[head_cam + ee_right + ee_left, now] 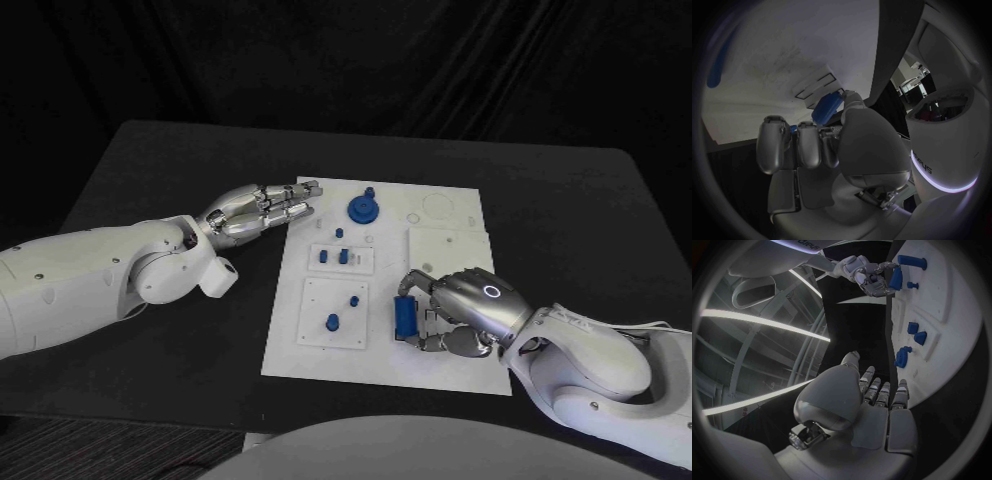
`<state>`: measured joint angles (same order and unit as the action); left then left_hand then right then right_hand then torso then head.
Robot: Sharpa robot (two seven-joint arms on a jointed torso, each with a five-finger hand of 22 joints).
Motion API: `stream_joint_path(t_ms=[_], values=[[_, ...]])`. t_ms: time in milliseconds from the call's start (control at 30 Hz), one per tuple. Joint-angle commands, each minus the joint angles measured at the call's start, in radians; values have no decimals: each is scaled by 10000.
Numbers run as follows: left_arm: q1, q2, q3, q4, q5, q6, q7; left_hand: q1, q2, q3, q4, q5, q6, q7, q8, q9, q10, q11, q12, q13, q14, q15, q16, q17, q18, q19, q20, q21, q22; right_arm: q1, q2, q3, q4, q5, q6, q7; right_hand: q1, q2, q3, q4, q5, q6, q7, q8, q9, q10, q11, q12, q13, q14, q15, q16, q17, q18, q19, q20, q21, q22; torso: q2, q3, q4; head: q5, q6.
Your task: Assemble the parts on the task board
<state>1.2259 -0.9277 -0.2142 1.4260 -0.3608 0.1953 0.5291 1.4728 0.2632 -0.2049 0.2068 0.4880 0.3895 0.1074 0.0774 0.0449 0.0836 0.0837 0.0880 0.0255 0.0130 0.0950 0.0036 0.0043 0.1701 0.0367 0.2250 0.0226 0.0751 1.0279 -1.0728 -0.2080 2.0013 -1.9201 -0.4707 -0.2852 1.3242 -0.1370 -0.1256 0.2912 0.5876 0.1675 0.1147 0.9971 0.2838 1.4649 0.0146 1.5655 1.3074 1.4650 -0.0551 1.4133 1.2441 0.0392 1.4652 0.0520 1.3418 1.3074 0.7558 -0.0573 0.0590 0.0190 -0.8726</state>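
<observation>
The white task board (433, 350) lies mid-table. My right hand (462, 308) sits over its near right part and grips a blue cylindrical part (405, 317) between thumb and fingers; the right wrist view shows that part (826, 107) at the fingertips of the hand (823, 150), just above the board (786, 60). My left hand (260, 212) lies at the board's far left corner, fingers stretched out and holding nothing. A round blue knob part (365, 208) stands near it. In the left wrist view, the left hand (876, 405) points along the board's edge (954, 315).
Small blue parts stand in the board's left panels: a pair (335, 257) in the middle and two more (333, 321) nearer me. Round and square recesses (440, 212) mark the board's far right. Black table (173, 160) surrounds the board.
</observation>
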Motion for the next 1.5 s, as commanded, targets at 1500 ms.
stream_joint_path(t_ms=[1500], values=[[-30, 26, 7, -6, 14, 242, 41, 60, 82, 25, 56, 32, 17, 65, 59, 17, 22, 40, 70, 9, 21, 124, 49, 19, 128, 65, 62, 54, 34, -22, -94, -2, 113, 463, -435, 70, -200, 544, 684, 2, 4114, 1607, -233, 998, -43, 1059, -225, 53, 2634, 529, -202, 31, 213, 76, 395, -192, 178, 2016, 1, 0, -10, 11, 0]])
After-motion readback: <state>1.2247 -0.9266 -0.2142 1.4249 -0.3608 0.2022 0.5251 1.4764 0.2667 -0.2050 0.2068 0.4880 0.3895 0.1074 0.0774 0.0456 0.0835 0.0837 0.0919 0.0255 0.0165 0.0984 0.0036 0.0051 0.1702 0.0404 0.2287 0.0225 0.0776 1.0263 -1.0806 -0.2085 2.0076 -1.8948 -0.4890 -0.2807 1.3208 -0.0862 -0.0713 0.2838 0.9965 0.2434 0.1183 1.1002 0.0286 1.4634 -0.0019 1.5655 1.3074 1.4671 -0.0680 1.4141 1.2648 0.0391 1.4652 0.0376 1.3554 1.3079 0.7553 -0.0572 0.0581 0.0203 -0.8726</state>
